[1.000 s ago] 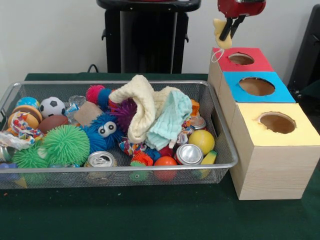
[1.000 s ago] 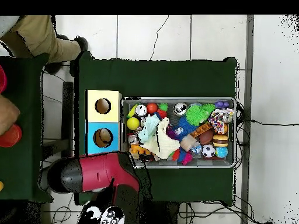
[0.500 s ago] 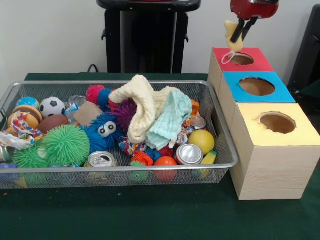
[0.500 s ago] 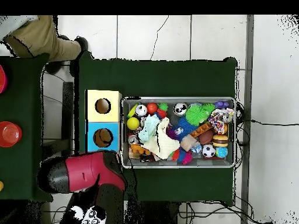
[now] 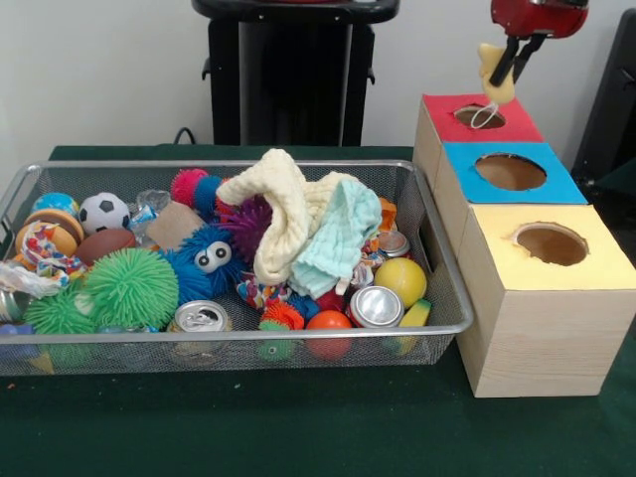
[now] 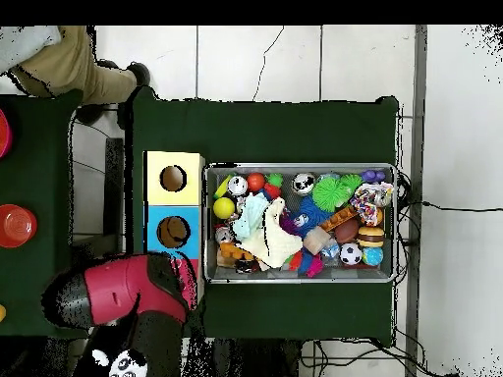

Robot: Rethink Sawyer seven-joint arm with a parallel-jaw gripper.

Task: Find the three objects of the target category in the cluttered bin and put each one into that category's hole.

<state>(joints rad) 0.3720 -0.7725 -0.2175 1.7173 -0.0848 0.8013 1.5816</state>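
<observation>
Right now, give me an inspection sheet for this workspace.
Surface: green table, bare in front of the bin.
Job's things: pale yellow toy hangs over the red box and its hole; blue box and yellow box alongside.
Clutter: wire bin full of balls, cans and cloths.
Gripper: gripper shut on the toy.
Cables: black cable on the floor.
Surroundings: person's leg at the overhead view's edge.

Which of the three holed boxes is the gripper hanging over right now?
The red-topped box, farthest from the camera in the front view. The gripper holds a pale yellow item above its hole; the blue-topped box and yellow-topped box have nothing over them.
</observation>
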